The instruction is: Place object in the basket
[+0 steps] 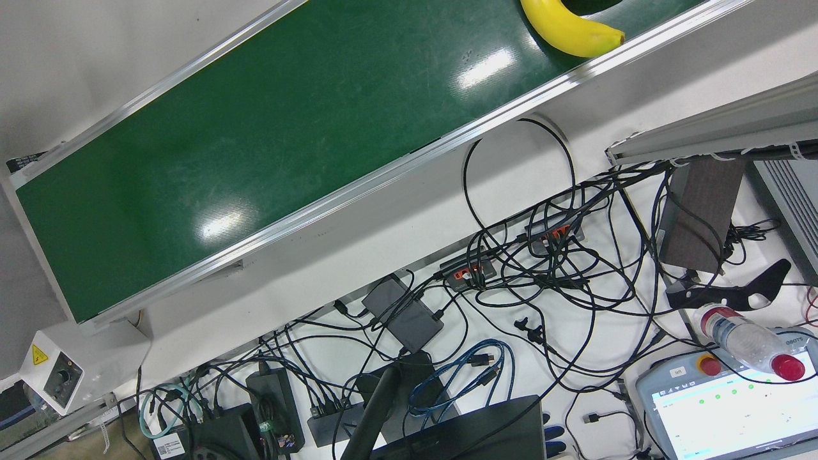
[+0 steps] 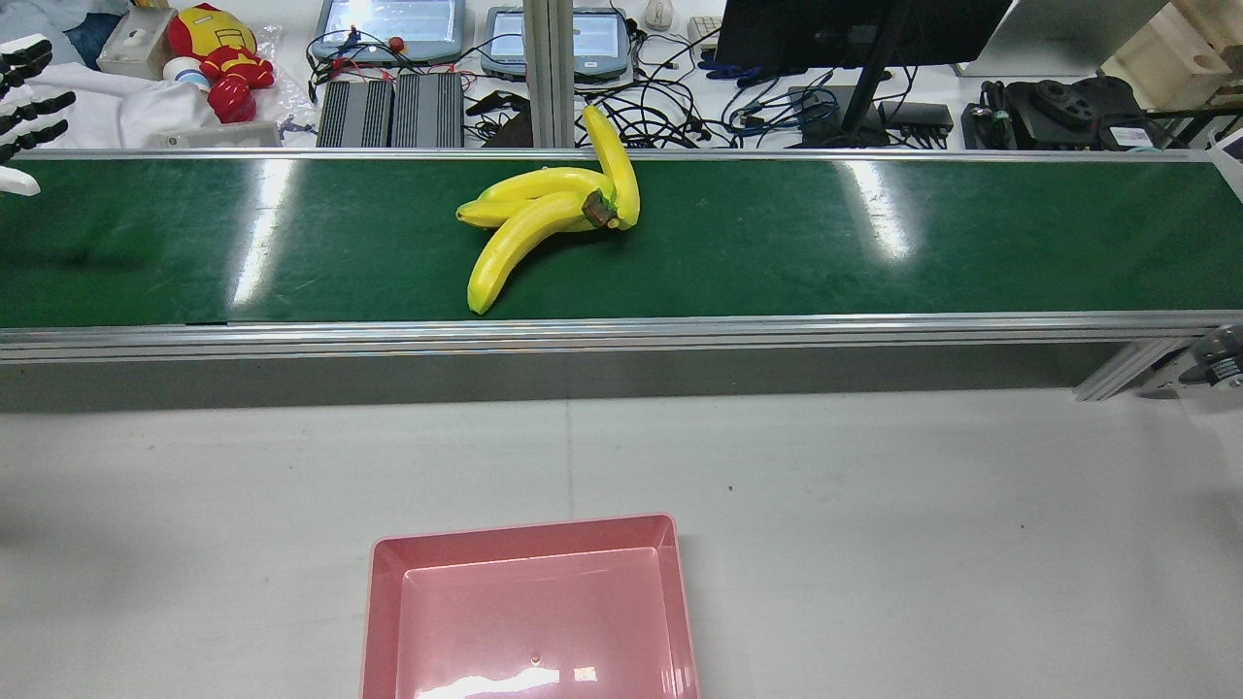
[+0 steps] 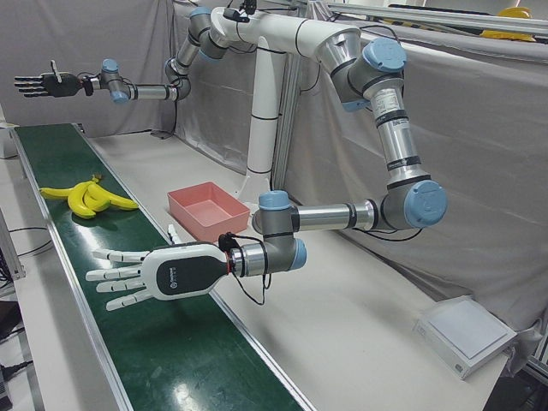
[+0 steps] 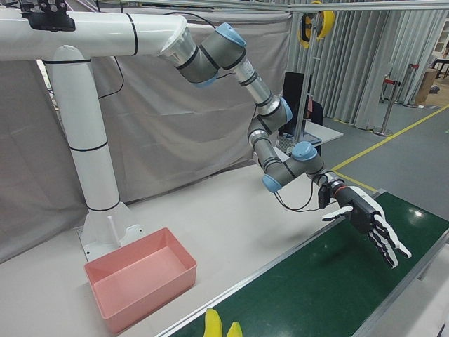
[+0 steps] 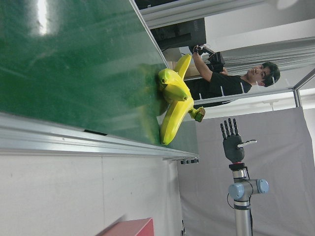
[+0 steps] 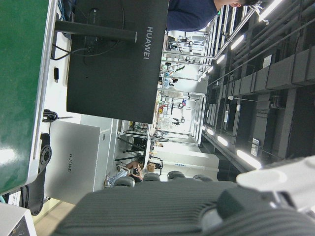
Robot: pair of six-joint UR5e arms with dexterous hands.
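Note:
A bunch of yellow bananas (image 2: pixel 544 218) lies on the green conveyor belt (image 2: pixel 874 252), near its middle; it also shows in the left-front view (image 3: pixel 90 199) and the left hand view (image 5: pixel 174 105). The empty pink basket (image 2: pixel 524 529) stands on the white table on the robot's side of the belt. My left hand (image 3: pixel 145 276) is open, fingers spread, palm sideways, hovering over the belt well to the bananas' left; the rear view shows it at the left edge (image 2: pixel 24 97). My right hand (image 3: pixel 43 84) is open and empty, raised high beyond the bananas.
Monitors, teach pendants, cables and a toy (image 2: pixel 218 58) crowd the bench behind the belt. A person (image 5: pixel 231 78) stands past the belt's far side. The arms' white pedestal (image 4: pixel 91 175) rises behind the basket. An aluminium rail (image 2: pixel 621 330) edges the belt.

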